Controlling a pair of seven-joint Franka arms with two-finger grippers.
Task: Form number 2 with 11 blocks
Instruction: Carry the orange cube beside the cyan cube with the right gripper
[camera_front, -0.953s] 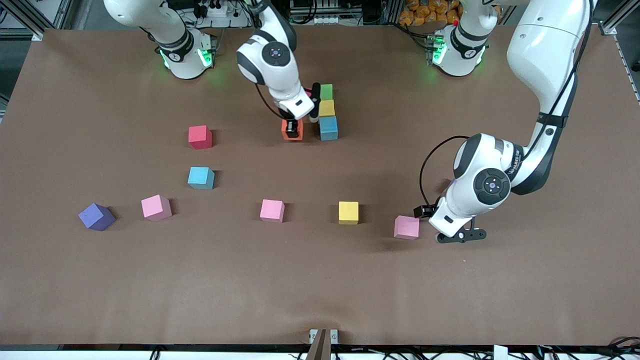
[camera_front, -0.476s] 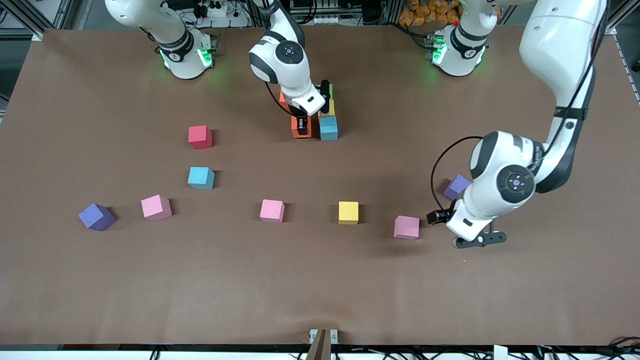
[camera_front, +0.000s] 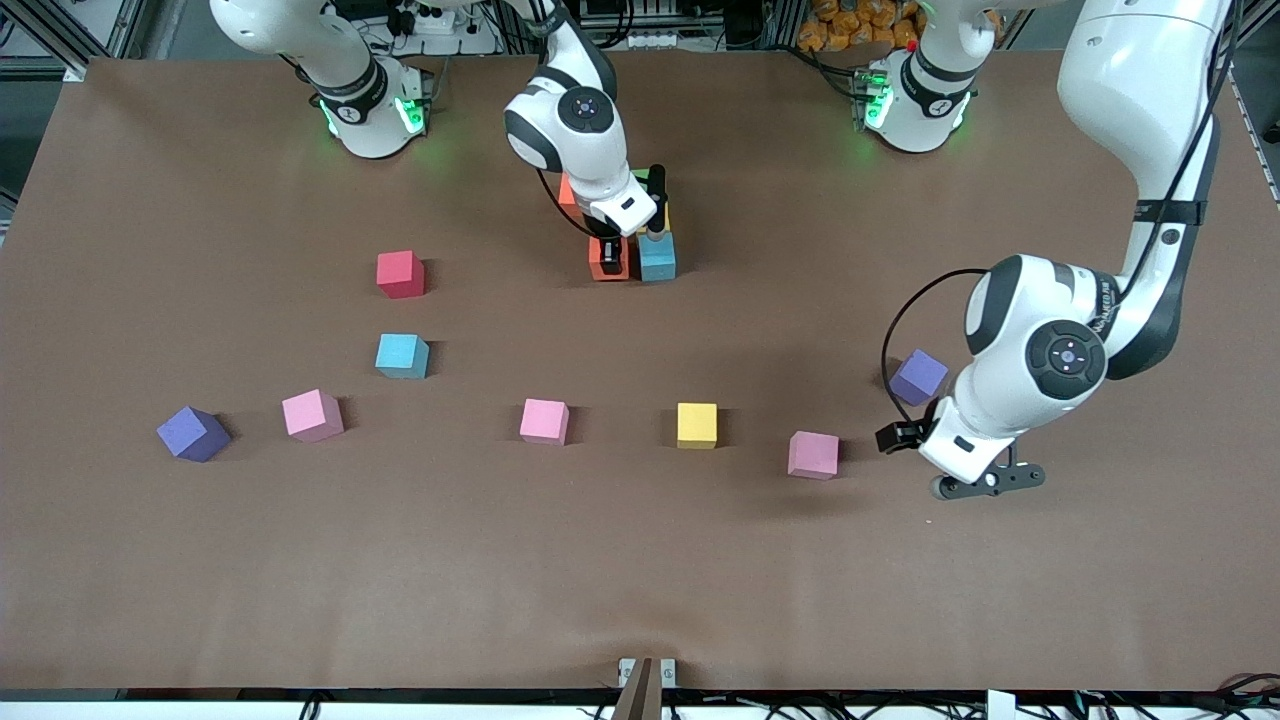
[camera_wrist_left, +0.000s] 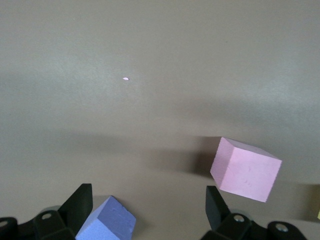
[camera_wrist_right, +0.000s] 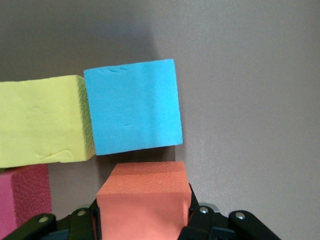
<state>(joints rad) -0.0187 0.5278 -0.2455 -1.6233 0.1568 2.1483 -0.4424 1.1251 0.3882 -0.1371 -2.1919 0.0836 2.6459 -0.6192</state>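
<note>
The wide brown desk (camera_front: 640, 560) carries all the small matte cubes.

The left arm's hand (camera_front: 985, 483) hangs over bare desk toward the left arm's end, its fingers wide apart and empty. It is near a pink foam-like cube (camera_front: 813, 455) and a purple cube (camera_front: 918, 377), and this arm seems to wait.

The right arm's hand (camera_front: 608, 251) is clamped on an orange matte cube (camera_front: 608, 258). It sits low, just beside a light blue cube (camera_front: 657, 256), at the part of the number 2 that is already begun.

In the right wrist view this light blue cube touches a yellow cube (camera_wrist_right: 42, 122), and a corner of a pink cube (camera_wrist_right: 22, 197) shows beside them. A green cube (camera_front: 640, 176) is mostly hidden by the arm.

Loose cubes lie nearer to the front camera: a red cube (camera_front: 400, 274), a second light blue cube (camera_front: 402, 355), two more pink cubes (camera_front: 313, 415) (camera_front: 544, 421), a yellow cube (camera_front: 697, 425) and another purple cube (camera_front: 192, 433).

I judge that the cubes are light, a little soft and not slippery, with dented faces. They are not fragile. It is best to take hold on two flat parallel sides, in the middle. A light cube will slide easily if a neighbour pushes it.
</note>
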